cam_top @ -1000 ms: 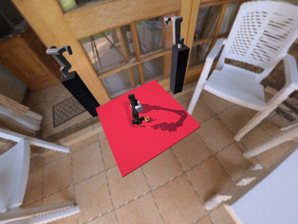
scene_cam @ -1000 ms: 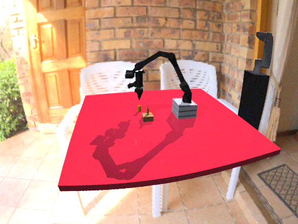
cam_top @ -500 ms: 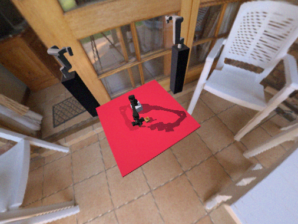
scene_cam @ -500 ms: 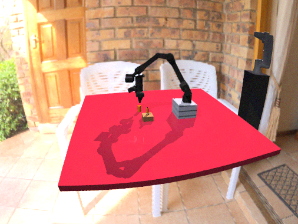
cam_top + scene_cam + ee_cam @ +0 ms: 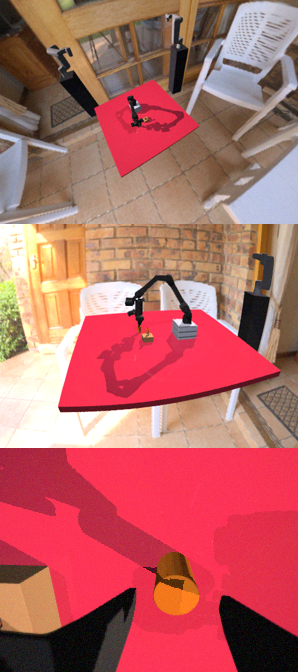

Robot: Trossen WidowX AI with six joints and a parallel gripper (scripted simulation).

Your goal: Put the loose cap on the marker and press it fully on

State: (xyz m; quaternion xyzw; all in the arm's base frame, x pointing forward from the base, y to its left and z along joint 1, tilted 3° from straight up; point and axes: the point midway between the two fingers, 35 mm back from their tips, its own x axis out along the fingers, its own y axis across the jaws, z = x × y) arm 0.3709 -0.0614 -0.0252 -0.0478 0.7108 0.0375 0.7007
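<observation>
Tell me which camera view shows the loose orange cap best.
The wrist view: the cap stands large and unblocked on the table, between the open hand. The exterior view shows only a small orange sliver under the hand. In the top view it is too small to make out.
</observation>
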